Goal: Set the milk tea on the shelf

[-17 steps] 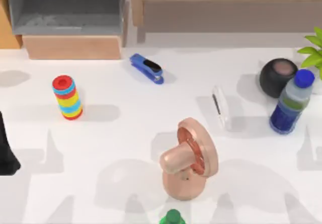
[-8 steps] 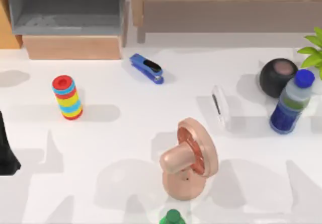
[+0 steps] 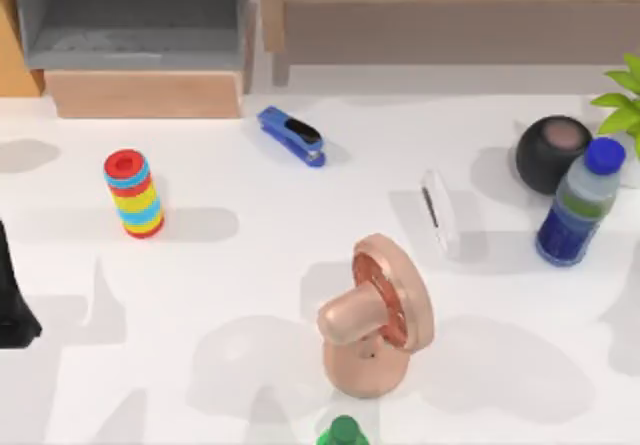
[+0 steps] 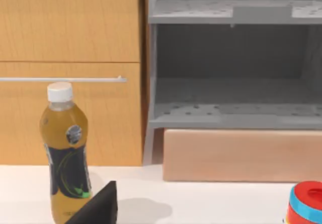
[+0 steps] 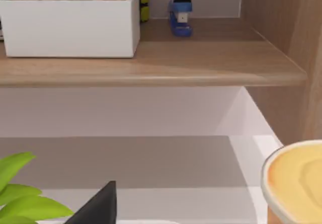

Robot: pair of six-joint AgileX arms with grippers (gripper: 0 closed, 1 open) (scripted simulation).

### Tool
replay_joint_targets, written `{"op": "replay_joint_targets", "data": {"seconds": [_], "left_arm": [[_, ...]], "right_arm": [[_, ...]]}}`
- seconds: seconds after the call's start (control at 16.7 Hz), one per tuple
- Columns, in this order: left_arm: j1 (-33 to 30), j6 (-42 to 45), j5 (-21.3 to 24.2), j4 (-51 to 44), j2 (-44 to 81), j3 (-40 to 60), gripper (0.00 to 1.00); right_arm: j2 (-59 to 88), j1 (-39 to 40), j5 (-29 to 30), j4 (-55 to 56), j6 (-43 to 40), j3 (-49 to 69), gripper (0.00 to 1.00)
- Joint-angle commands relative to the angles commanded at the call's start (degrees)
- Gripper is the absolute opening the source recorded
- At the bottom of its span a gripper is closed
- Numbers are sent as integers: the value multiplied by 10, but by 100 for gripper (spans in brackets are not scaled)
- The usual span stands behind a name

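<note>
Since the milk tea (image 5: 296,183) is not yet gripped, the right gripper (image 5: 99,207) hangs low just above the table, facing the shelf (image 5: 151,71), which I judge to be an approach pose for a sideways grasp. Whether that gripper is wide or narrow I cannot tell. The cup, with its tan round top, sits close in the right wrist view, upright and apart from the gripper, with the green leaves (image 5: 20,196) of a plant nearby. Beyond it opens the shelf's brownish-grey recess, the likely spot for setting the cup. Farther up, the long board carries a white box (image 5: 70,25) and a blue stapler (image 5: 180,16). The left gripper (image 4: 98,209) stays out of it, parked at the table's left edge, its opening likewise not tellable.
</note>
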Motion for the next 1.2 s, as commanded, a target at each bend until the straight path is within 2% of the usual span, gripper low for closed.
{"op": "replay_joint_targets", "data": {"seconds": [0.3, 0.54, 0.9, 1.2], "left_arm": [[0, 0, 0, 0, 0, 0, 100], [0, 0, 0, 0, 0, 0, 100], [0, 0, 0, 0, 0, 0, 100], [0, 0, 0, 0, 0, 0, 100]], "right_arm": [[224, -84, -83, 165, -4, 56, 100], [296, -114, -114, 222, -7, 76, 100], [298, -111, -112, 222, -7, 76, 100], [317, -62, -62, 168, -9, 149, 100]]}}
